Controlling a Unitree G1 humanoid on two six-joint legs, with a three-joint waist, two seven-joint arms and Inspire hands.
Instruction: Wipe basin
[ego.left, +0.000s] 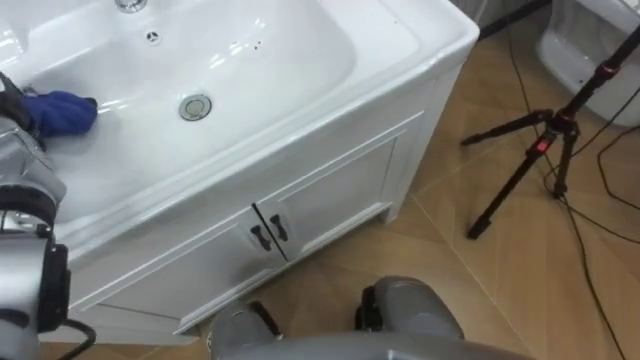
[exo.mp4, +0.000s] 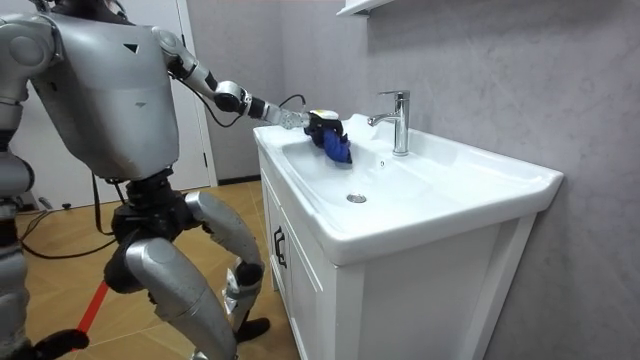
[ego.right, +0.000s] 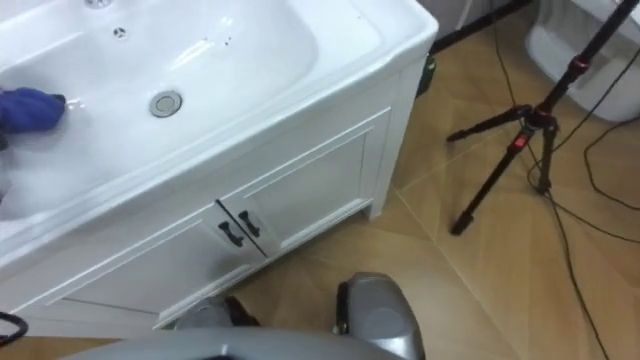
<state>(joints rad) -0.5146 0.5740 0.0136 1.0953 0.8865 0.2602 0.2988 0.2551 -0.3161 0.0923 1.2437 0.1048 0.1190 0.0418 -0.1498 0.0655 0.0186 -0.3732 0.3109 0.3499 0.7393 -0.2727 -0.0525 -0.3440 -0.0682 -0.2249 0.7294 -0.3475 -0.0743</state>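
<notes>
A white basin (ego.left: 250, 60) sits on a white cabinet, and I stand at its front corner with my knees bent. A blue cloth (ego.left: 62, 110) lies bunched on the basin's left inner slope, left of the drain (ego.left: 196, 107). My left hand (exo.mp4: 318, 124) reaches over the rim from the room view's left, its fingers curled on the blue cloth (exo.mp4: 336, 146). In the eye views that arm enters at the left edge, its dark hand (ego.left: 10, 98) touching the cloth (ego.right: 26, 108). My right arm hangs at the room view's left edge, its hand (exo.mp4: 56, 344) low down.
A chrome tap (exo.mp4: 400, 118) stands at the basin's back. Two cabinet doors with dark handles (ego.left: 268, 232) face me. A black tripod (ego.left: 540, 140) stands on the wood floor to my right, with cables and a white fixture (ego.left: 585, 50) beyond it.
</notes>
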